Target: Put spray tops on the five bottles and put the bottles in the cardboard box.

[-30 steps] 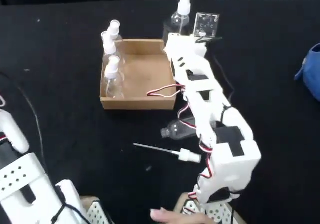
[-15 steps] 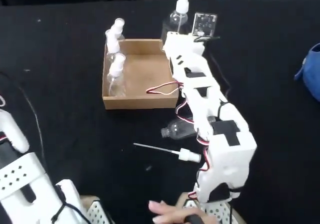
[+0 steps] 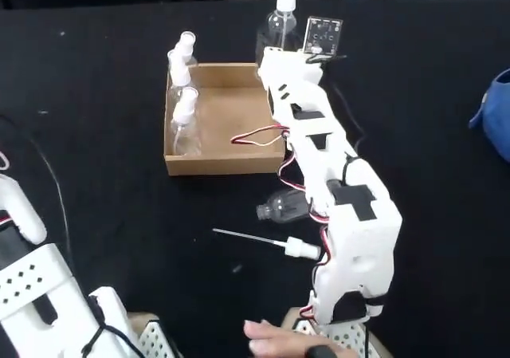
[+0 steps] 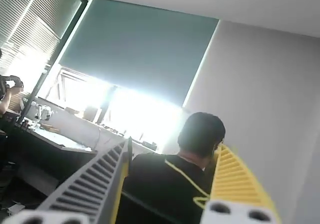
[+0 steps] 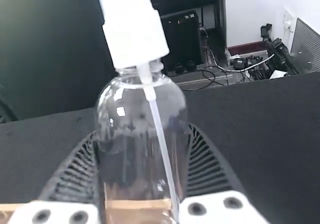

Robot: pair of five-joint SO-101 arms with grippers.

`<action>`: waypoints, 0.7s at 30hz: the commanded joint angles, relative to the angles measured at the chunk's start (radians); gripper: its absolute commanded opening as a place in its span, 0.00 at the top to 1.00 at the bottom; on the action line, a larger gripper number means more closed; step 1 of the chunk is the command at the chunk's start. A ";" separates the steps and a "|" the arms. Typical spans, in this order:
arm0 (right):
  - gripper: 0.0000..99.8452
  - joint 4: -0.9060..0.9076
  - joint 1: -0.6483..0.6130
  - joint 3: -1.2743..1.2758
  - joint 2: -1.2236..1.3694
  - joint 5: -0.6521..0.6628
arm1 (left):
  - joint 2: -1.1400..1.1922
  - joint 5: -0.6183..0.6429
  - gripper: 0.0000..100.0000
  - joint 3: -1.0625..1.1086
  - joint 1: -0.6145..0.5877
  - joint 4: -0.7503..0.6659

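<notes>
My right gripper [image 5: 142,151] is shut on a clear bottle [image 5: 135,114] that has a white spray top [image 5: 132,27] on it. From above, that bottle [image 3: 276,25] is held upright just beyond the far right corner of the cardboard box [image 3: 227,163]. Three capped bottles [image 3: 183,119] stand along the box's left wall. A capless bottle [image 3: 280,207] lies on the table, partly under the right arm. A loose spray top [image 3: 301,249] with its thin tube lies just nearer. My left gripper [image 4: 172,154] points up into the room, open, holding nothing.
The left arm [image 3: 36,290] rests at the near left corner of the black table. A person's hand [image 3: 279,342] lies at the near edge by the right arm's base. A blue object [image 3: 496,119] sits at the right edge.
The right arm has carried the capped bottle a little farther back, away from the box's rim. The box and its bottles shifted slightly right. The hand at the near edge moved.
</notes>
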 commanded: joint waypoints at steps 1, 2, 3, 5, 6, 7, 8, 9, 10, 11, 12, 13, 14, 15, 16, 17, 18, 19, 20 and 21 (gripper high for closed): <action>0.99 -0.008 -0.005 0.038 -0.125 0.002 | -0.003 0.011 0.85 -0.016 -0.010 -0.020; 0.99 -0.008 0.006 0.058 -0.151 0.002 | -0.003 0.011 0.85 -0.016 -0.010 -0.020; 0.99 -0.008 0.017 0.077 -0.177 0.002 | -0.003 0.011 0.85 -0.016 -0.010 -0.020; 0.99 -0.005 0.055 0.108 -0.232 0.002 | -0.003 0.011 0.85 -0.016 -0.010 -0.020; 0.99 -0.003 0.081 0.119 -0.255 0.002 | -0.003 0.011 0.85 -0.016 -0.010 -0.020; 0.99 -0.002 0.112 0.128 -0.278 0.002 | -0.003 0.011 0.85 -0.016 -0.010 -0.020; 0.99 -0.002 0.149 0.136 -0.297 0.002 | -0.003 0.011 0.85 -0.016 -0.008 -0.020; 0.99 -0.002 0.187 0.142 -0.312 0.002 | -0.003 0.011 0.85 -0.016 -0.008 -0.020; 0.99 0.000 0.226 0.150 -0.326 0.002 | -0.003 0.011 0.85 -0.016 -0.008 -0.020; 0.99 0.000 0.265 0.157 -0.335 0.002 | -0.003 0.011 0.85 -0.016 -0.008 -0.020; 0.99 0.000 0.304 0.163 -0.338 0.003 | -0.003 0.011 0.85 -0.016 -0.008 -0.020; 0.99 0.000 0.342 0.166 -0.338 0.003 | -0.005 0.012 0.85 -0.016 -0.008 -0.020; 0.99 0.000 0.382 0.171 -0.338 0.003 | -0.005 0.012 0.85 -0.016 -0.008 -0.020; 0.99 -0.006 0.420 0.182 -0.338 0.003 | -0.005 0.012 0.85 -0.016 -0.008 -0.020; 0.99 -0.009 0.457 0.196 -0.338 0.005 | -0.005 0.012 0.85 -0.016 -0.008 -0.020; 0.99 -0.009 0.493 0.206 -0.338 0.005 | -0.005 0.012 0.85 -0.016 -0.008 -0.020; 0.99 -0.009 0.525 0.216 -0.338 0.009 | -0.005 0.012 0.85 -0.016 -0.008 -0.020; 0.99 -0.009 0.554 0.223 -0.338 0.026 | -0.005 0.012 0.85 -0.016 -0.007 -0.020; 0.99 -0.011 0.582 0.232 -0.338 0.044 | -0.005 0.012 0.85 -0.016 -0.007 -0.020; 0.99 -0.020 0.606 0.243 -0.338 0.061 | -0.005 0.012 0.85 -0.016 -0.004 -0.020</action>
